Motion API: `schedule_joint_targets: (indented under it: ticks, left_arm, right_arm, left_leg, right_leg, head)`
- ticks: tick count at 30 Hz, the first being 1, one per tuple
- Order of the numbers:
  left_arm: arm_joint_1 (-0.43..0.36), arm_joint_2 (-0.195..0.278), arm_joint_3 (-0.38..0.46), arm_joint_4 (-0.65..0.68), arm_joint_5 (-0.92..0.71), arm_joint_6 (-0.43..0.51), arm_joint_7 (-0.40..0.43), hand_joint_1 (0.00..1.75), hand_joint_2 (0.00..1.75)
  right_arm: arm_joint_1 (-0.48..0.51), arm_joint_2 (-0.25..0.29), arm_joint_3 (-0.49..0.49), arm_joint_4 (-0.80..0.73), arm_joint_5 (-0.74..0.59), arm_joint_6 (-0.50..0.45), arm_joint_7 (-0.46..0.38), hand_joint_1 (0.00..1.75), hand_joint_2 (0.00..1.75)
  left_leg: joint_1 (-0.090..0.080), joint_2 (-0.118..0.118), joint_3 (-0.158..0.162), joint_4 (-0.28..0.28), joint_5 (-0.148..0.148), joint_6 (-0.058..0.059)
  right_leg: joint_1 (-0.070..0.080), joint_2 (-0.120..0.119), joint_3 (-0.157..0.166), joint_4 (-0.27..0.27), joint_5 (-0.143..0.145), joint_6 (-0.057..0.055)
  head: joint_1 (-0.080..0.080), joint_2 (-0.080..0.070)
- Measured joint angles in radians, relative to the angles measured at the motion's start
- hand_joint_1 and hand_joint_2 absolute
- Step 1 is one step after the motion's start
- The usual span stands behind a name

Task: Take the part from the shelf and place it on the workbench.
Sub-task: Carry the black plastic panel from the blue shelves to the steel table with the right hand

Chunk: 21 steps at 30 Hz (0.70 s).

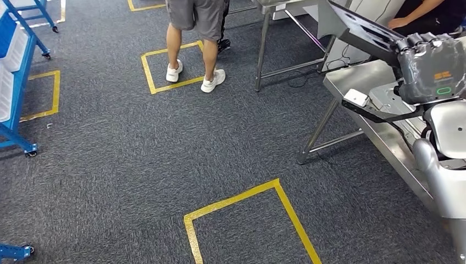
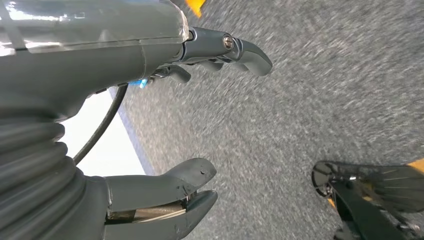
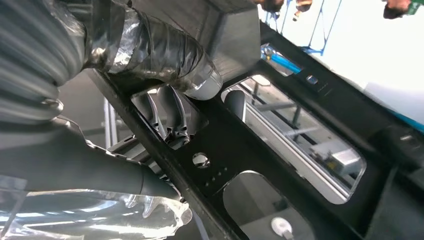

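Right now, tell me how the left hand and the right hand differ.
The right hand grips the black part over the metal workbench; the left hand holds nothing, fingers apart. The right hand is raised at bench height; the left hand hangs above the grey carpet. The right hand's fingers are wrapped in clear film; the left hand's are bare. Both share a grey ribbed cover.

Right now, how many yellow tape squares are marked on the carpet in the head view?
5: one nearest the camera, one under the person's feet, one by the blue shelf, one cut off at the top edge, one partly seen at the top left behind the blue shelf.

Silver arm (image 1: 445, 181), grey ribbed wrist cover (image 2: 35, 165)
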Motion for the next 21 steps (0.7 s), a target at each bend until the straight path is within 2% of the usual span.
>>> schedule_joint_targets:
  ticks: [2,3,4,5,6,7,9,10,11,13,14,15,17,18,19,20,21]
  left_arm:
    - [0.001,0.0,0.0,0.0,-0.001,0.0,0.0,0.0,1.75]
    - [0.002,0.0,0.001,0.0,-0.002,0.001,0.0,0.0,1.75]
    - [0.003,0.0,0.001,0.0,-0.002,0.001,0.0,0.0,1.75]
    - [0.003,0.0,0.002,0.0,-0.002,0.001,0.0,0.0,1.75]
    - [0.003,0.0,0.002,0.0,-0.002,0.001,0.0,0.0,1.75]
    - [0.002,0.0,0.002,0.0,-0.002,0.001,0.0,0.0,1.75]
    - [0.001,0.0,0.004,0.0,-0.002,0.001,0.0,0.0,1.75]
    - [0.001,0.0,0.005,0.0,-0.001,0.001,0.0,0.0,1.75]
    - [0.001,0.0,0.006,0.0,-0.001,0.001,0.0,0.0,1.75]
    - [-0.001,0.0,0.008,0.0,0.0,0.001,0.0,0.0,1.75]
    - [-0.001,0.0,0.008,0.0,0.001,0.001,0.0,0.0,1.75]
    - [-0.002,0.0,0.009,0.0,0.002,0.001,0.0,0.0,1.75]
    - [-0.001,0.0,0.013,0.0,0.004,-0.001,0.0,0.0,1.75]
    - [0.001,0.001,0.017,0.0,0.005,-0.002,0.0,0.0,1.75]
    - [0.002,0.001,0.021,0.0,0.006,-0.003,0.0,0.0,1.75]
    - [0.003,0.002,0.024,0.0,0.007,-0.004,0.001,0.0,1.75]
    - [0.004,0.002,0.026,0.0,0.008,-0.005,0.001,0.0,1.75]
  right_arm:
    - [-0.002,-0.006,0.004,0.001,-0.003,0.003,0.002,1.71,1.75]
    - [0.0,-0.006,0.008,0.002,-0.005,0.006,0.002,1.71,1.75]
    - [0.004,-0.007,0.011,0.004,-0.006,0.009,0.002,1.71,1.75]
    - [0.008,-0.008,0.014,0.006,-0.008,0.012,0.002,1.71,1.75]
    - [0.011,-0.01,0.016,0.009,-0.009,0.015,0.003,1.71,1.75]
    - [0.014,-0.013,0.017,0.012,-0.01,0.016,0.004,1.71,1.75]
    - [0.017,-0.02,0.017,0.018,-0.016,0.016,0.006,1.71,1.75]
    - [0.019,-0.024,0.017,0.022,-0.019,0.016,0.007,1.71,1.75]
    - [0.023,-0.027,0.017,0.025,-0.021,0.015,0.008,1.71,1.75]
    - [0.033,-0.036,0.017,0.031,-0.023,0.014,0.008,1.71,1.75]
    - [0.037,-0.039,0.017,0.033,-0.023,0.013,0.008,1.71,1.75]
    - [0.04,-0.042,0.016,0.036,-0.024,0.013,0.009,1.71,1.75]
    - [0.048,-0.042,0.016,0.04,-0.024,0.011,0.009,1.71,1.75]
    - [0.056,-0.042,0.016,0.043,-0.024,0.01,0.01,1.71,1.75]
    - [0.067,-0.041,0.017,0.046,-0.023,0.009,0.011,1.71,1.75]
    - [0.079,-0.041,0.017,0.05,-0.022,0.007,0.013,1.71,1.75]
    - [0.09,-0.04,0.017,0.054,-0.021,0.004,0.016,1.71,1.75]
  left_leg:
    - [-0.001,0.026,0.004,-0.008,0.003,0.009]
    - [-0.002,0.039,0.005,-0.008,0.002,0.011]
    - [-0.003,0.052,0.005,-0.008,0.0,0.012]
    - [-0.003,0.065,0.006,-0.007,-0.002,0.012]
    - [-0.004,0.076,0.007,-0.006,-0.004,0.011]
    - [-0.004,0.087,0.009,-0.005,-0.007,0.01]
    - [-0.007,0.107,0.014,-0.002,-0.014,0.004]
    - [-0.009,0.116,0.017,-0.001,-0.018,-0.001]
    - [-0.011,0.124,0.02,-0.001,-0.021,-0.005]
    - [-0.013,0.141,0.026,-0.002,-0.028,-0.015]
    - [-0.012,0.134,0.027,0.003,-0.035,-0.02]
    - [-0.01,0.116,0.02,0.024,-0.05,-0.025]
    - [-0.006,0.067,-0.026,0.126,-0.105,-0.031]
    - [-0.006,0.053,-0.062,0.197,-0.135,-0.032]
    - [-0.006,0.048,-0.094,0.256,-0.152,-0.033]
    - [-0.006,0.045,-0.114,0.286,-0.152,-0.034]
    - [-0.006,0.044,-0.116,0.277,-0.13,-0.033]
  right_leg:
    - [0.003,-0.059,-0.05,0.103,-0.055,0.008]
    - [0.002,-0.071,-0.081,0.165,-0.081,0.012]
    - [0.0,-0.076,-0.105,0.211,-0.093,0.015]
    - [-0.001,-0.079,-0.115,0.229,-0.09,0.017]
    - [-0.002,-0.082,-0.103,0.206,-0.069,0.018]
    - [-0.002,-0.091,-0.072,0.148,-0.035,0.017]
    - [0.007,-0.134,-0.001,0.013,0.014,0.006]
    - [0.013,-0.148,0.02,-0.027,0.024,0.0]
    - [0.019,-0.154,0.027,-0.043,0.023,-0.006]
    - [0.019,-0.13,0.029,-0.047,0.025,-0.016]
    - [0.016,-0.12,0.031,-0.05,0.026,-0.02]
    - [0.012,-0.11,0.034,-0.054,0.028,-0.027]
    - [0.009,-0.091,0.037,-0.057,0.029,-0.037]
    - [0.009,-0.08,0.038,-0.056,0.029,-0.04]
    - [0.01,-0.068,0.038,-0.055,0.028,-0.042]
    - [0.011,-0.055,0.038,-0.052,0.027,-0.042]
    - [0.011,-0.042,0.038,-0.049,0.025,-0.042]
  head:
    - [0.001,0.0]
    - [0.0,0.0]
    - [0.001,0.0]
    - [0.001,0.0]
    - [0.001,0.0]
    - [0.001,0.0]
    - [0.001,0.0]
    - [0.0,0.0]
    - [0.0,0.0]
    - [0.0,0.0]
    - [0.0,0.0]
    - [0.0,0.0]
    - [-0.001,0.0]
    - [-0.001,0.0]
    - [-0.001,0.0]
    - [-0.001,0.0]
    - [-0.001,0.0]
